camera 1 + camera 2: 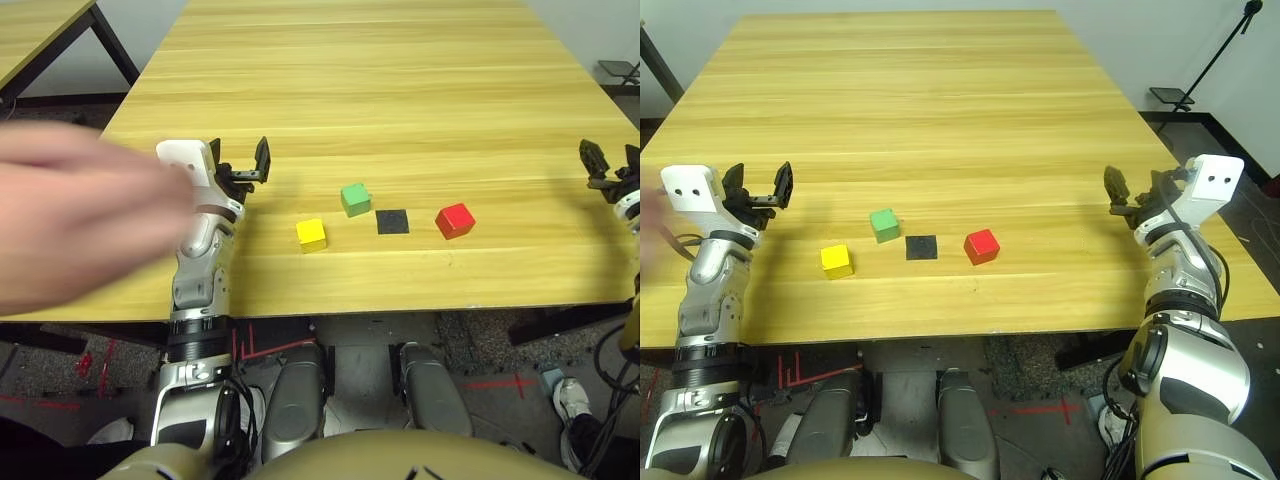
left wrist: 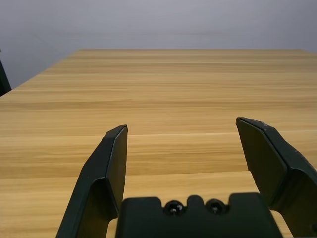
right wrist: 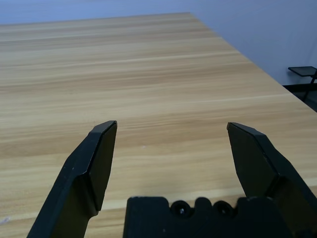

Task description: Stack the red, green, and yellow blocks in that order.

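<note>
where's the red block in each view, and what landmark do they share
left eye view: red block, right of centre, just right of the black square
right eye view: slightly right of centre, again right of that square
left wrist view: not in it
right wrist view: not in it
shared landmark: the wooden tabletop

Three blocks [image 1: 886, 225], one black patch [image 1: 921, 247], two pincers [image 1: 762, 190].

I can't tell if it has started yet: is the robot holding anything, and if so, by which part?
Nothing is held: the left gripper and right gripper both stand open and empty.
</note>
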